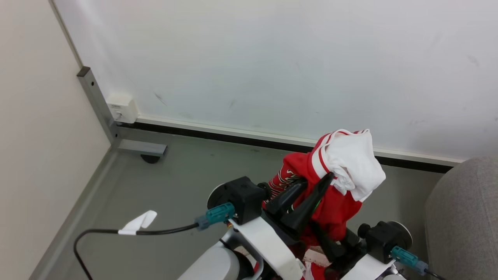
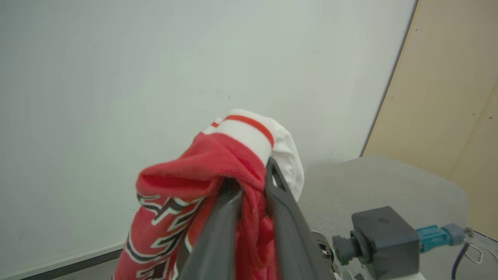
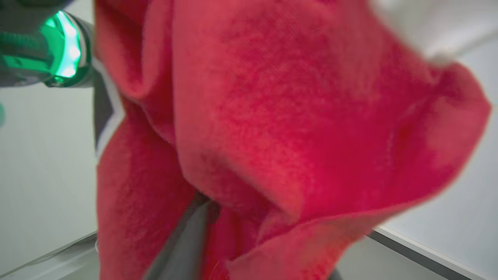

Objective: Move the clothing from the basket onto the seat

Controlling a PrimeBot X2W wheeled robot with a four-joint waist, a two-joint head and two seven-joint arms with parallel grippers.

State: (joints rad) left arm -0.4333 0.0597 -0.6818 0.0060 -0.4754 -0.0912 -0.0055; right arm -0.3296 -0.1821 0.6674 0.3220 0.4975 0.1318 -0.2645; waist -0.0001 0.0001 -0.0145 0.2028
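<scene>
Plainly, the clothing hangs bunched in the air before the robot, over the floor and apart from the seat, which sits at the right edge of the head view. The left gripper is clamped on a fold of red cloth near the top of the bundle, with the white-banded part flopped loosely over its tips. The right gripper sits lower, buried under the hanging cloth, and I cannot tell whether it pinches anything. The likeliest trouble is a drop. If only that one fold is truly pinched, the white-banded piece may merely be draped on, and a quick swing toward the seat could shake it off onto the floor. Cloth also smothers the right wrist view, so that arm would be working blind. Folds caught around its fingers could drag the bundle back at release, or leave it short of the seat.
</scene>
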